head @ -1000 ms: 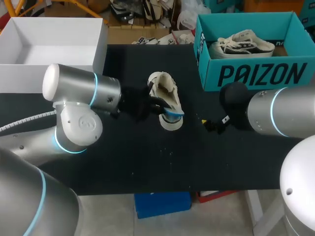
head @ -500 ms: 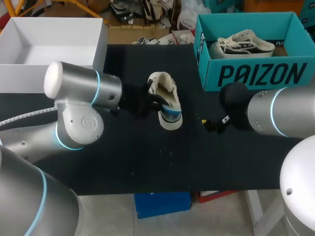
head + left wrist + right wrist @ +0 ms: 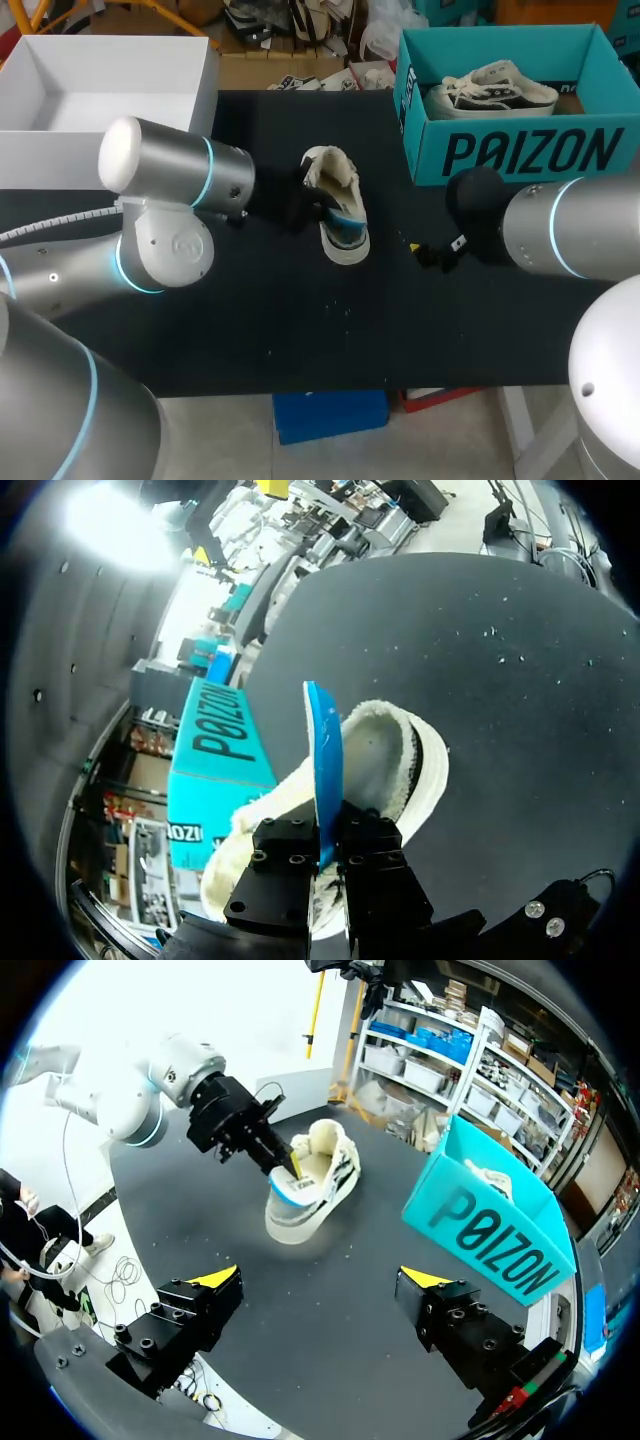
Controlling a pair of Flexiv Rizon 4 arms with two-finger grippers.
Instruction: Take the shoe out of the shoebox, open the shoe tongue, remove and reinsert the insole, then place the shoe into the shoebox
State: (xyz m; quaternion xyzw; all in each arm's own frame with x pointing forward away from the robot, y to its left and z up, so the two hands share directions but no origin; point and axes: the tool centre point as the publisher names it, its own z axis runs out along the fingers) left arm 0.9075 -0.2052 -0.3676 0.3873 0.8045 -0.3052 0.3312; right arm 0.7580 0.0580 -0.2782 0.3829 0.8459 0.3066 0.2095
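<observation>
Here, insole (image 3: 322,765) seemingly in left end effector (image 3: 331,842)

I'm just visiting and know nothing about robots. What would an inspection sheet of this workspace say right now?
Surface: black table, a few pale specks.
Job's things: white shoe sits mid-table; blue insole stands up out of it; teal shoebox at the far right holds a second shoe.
Clutter: open white box at the far left.
Pincers: left pincer shut on the insole; right pincer open, holding nothing.
Cables: grey hose along the left arm.
Surroundings: nothing seen reaching over the table.
</observation>
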